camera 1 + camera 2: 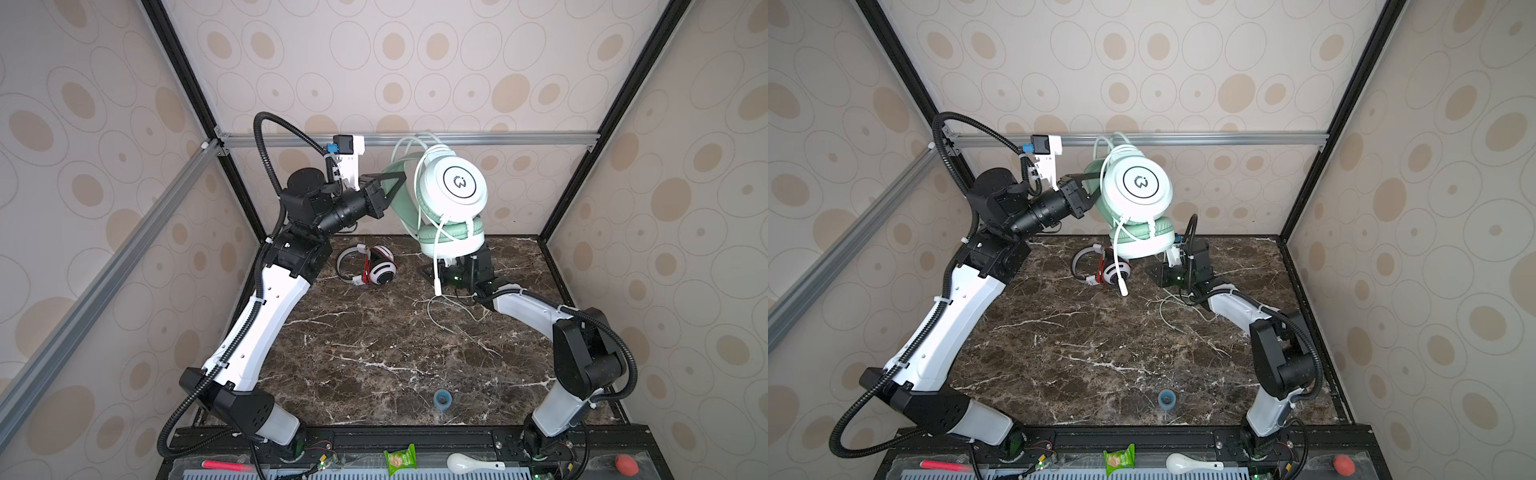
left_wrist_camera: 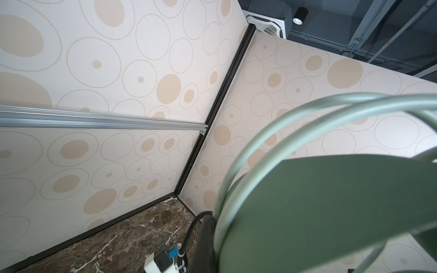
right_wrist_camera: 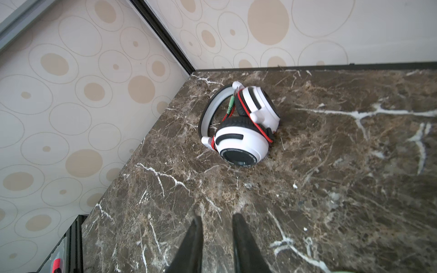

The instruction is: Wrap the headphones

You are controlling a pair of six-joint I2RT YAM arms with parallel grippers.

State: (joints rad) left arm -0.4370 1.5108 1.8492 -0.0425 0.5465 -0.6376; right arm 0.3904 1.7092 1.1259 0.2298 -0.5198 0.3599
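The left fingers [image 1: 395, 183] clamped the mint headphones [image 1: 453, 187] by the headband [image 1: 399, 208], high above the desk's [image 1: 374, 353] far edge — the right fingers [image 3: 197, 234] stood slightly apart, empty. The white headphones [image 1: 376, 268] lay near the far-left corner.

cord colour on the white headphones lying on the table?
Red cord, clearest in the right wrist view.
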